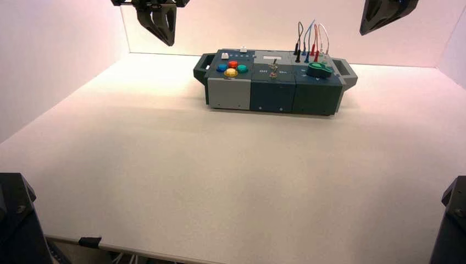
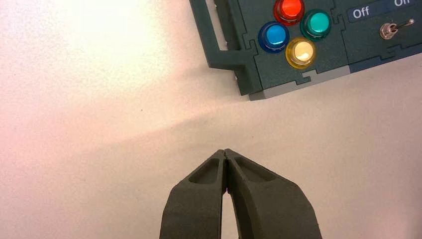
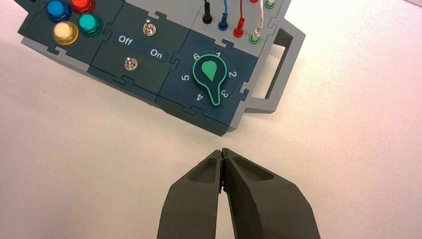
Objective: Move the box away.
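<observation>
Above the pale tabletop (image 1: 220, 176), the wide teal-grey box (image 1: 229, 94) is being flanked by clenched black left gripper (image 1: 171, 44), upper left, and right gripper (image 1: 362, 33), upper right. Skewing would be risked by uneven pushing.

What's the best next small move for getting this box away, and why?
Probably lower both claws, left and right, to the box's near face, ready to push: both hover, shut and free of it, and bare tabletop lies on its near side.
</observation>
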